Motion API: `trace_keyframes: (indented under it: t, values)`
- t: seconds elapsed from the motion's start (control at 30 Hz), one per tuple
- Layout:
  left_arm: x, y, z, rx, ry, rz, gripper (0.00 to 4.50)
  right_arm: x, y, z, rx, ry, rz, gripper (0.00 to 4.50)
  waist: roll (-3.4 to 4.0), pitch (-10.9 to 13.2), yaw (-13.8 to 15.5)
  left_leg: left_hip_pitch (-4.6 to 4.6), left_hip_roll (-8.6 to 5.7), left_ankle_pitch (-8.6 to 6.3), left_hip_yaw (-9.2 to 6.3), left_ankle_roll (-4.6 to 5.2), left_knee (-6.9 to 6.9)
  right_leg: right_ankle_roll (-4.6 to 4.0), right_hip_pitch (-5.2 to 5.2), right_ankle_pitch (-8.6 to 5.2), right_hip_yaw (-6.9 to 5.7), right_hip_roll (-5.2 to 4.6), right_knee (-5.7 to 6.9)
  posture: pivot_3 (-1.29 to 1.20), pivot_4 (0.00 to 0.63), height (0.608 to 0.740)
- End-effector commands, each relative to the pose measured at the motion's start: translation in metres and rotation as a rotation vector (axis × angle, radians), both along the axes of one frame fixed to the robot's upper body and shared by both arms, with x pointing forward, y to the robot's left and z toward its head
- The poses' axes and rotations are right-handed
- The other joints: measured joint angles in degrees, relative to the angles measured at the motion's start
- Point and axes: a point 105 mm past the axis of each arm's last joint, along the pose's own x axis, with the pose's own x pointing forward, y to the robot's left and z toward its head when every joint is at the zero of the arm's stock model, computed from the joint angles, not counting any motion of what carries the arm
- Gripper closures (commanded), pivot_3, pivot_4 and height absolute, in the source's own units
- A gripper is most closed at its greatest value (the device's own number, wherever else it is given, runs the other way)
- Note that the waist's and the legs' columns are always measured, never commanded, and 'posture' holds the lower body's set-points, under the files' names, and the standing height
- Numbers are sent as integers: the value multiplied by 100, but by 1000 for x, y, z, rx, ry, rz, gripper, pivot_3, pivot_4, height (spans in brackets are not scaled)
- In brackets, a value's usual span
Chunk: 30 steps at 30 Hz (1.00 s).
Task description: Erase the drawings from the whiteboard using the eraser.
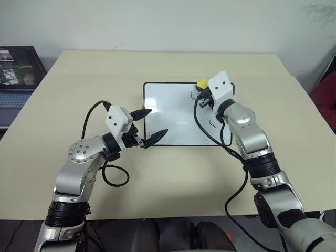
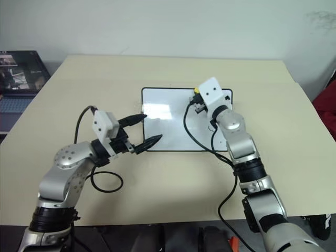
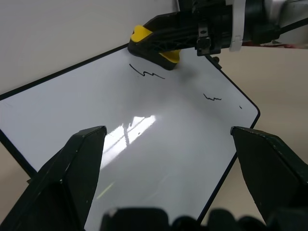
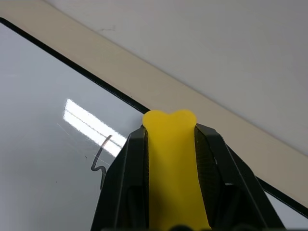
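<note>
eraser (image 3: 154,45) clamped tight between our right gripper (image 1: 202,93) fingers, at the whiteboard (image 1: 173,113) far edge | drawings (image 3: 147,73): a squiggle just beside the eraser, more toward the board's right side | our left gripper (image 1: 149,126) spread wide, holding nothing, over the board's near-left corner | table (image 1: 157,68) under the board
</note>
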Motion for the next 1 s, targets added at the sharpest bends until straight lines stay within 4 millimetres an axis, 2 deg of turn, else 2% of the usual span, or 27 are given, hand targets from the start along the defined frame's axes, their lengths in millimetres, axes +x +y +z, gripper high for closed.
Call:
trace_keyframes:
  t: [0.03, 0.23, 0.4, 0.47, 0.57, 0.63, 0.73, 0.8, 0.9, 1.0]
  values:
    - [-6, -3, 11, -11, -45, -20, 0, -2, 13, -14, -29, 31, 36, 3514, 0, 0, -8, 2, 2, 0, 0, 0, 0, 0, 0, 0, 0, 0, 3, 0, 150, 740]
    - [-6, -3, 10, -7, -44, -17, 0, -16, 41, -48, -79, 125, 135, 3514, -1, -3, -14, 6, 6, 0, -1, 0, 0, 0, 1, 0, 3, 1, 7, 0, 150, 740]
    - [-5, -2, 9, -5, -43, -14, 0, -22, 44, -71, -96, 196, 152, 3514, -2, -4, -10, 24, 6, 0, -2, 0, 1, 0, 20, 0, -2, 0, 10, 0, 150, 740]
    - [-5, -2, 8, -4, -42, -11, 0, -28, 46, -72, -103, 191, 174, 3514, -4, -6, 3, 30, 5, 0, -3, 0, 1, 1, 26, 1, -4, 0, 11, 0, 150, 740]
    - [-4, -1, 7, -4, -41, -4, 0, -35, 45, -39, -62, 94, 186, 3514, -3, -5, 10, 32, 5, 0, -4, 0, 1, 2, 27, 1, -3, 0, 13, 0, 150, 740]
    - [-4, 0, 6, -5, -39, -1, 0, -41, 38, -1, -16, -8, 181, 3514, 1, -1, 14, 28, 4, 0, -5, 0, 0, 2, 22, 1, -3, 0, 13, 0, 150, 740]
    - [-3, 0, 6, -7, -37, 0, 0, -39, 24, 28, 3, -86, 128, 3514, 3, 0, 27, -2, 3, 1, -6, -1, 0, 2, -4, 1, -4, 1, 12, 0, 150, 740]
    - [-3, -1, 6, -7, -36, -4, 0, -31, 14, 34, 0, -97, 75, 3514, 2, 0, 18, -3, 3, 0, -6, -1, -1, 2, -4, 1, -1, 1, 1, 0, 150, 740]
    - [-4, -2, 5, -8, -34, -12, 0, -16, 0, 32, -12, -80, 5, 3514, 2, 0, 20, -3, 3, 0, -3, -1, -5, 2, -3, 1, -2, 0, -9, 0, 150, 740]
    - [-2, -3, 7, -7, -44, -13, 0, -5, -2, 27, -28, -64, -22, 3514, 2, 0, 18, -3, 2, 0, 3, -1, -5, 2, -2, 1, 1, 0, -12, 0, 150, 740]
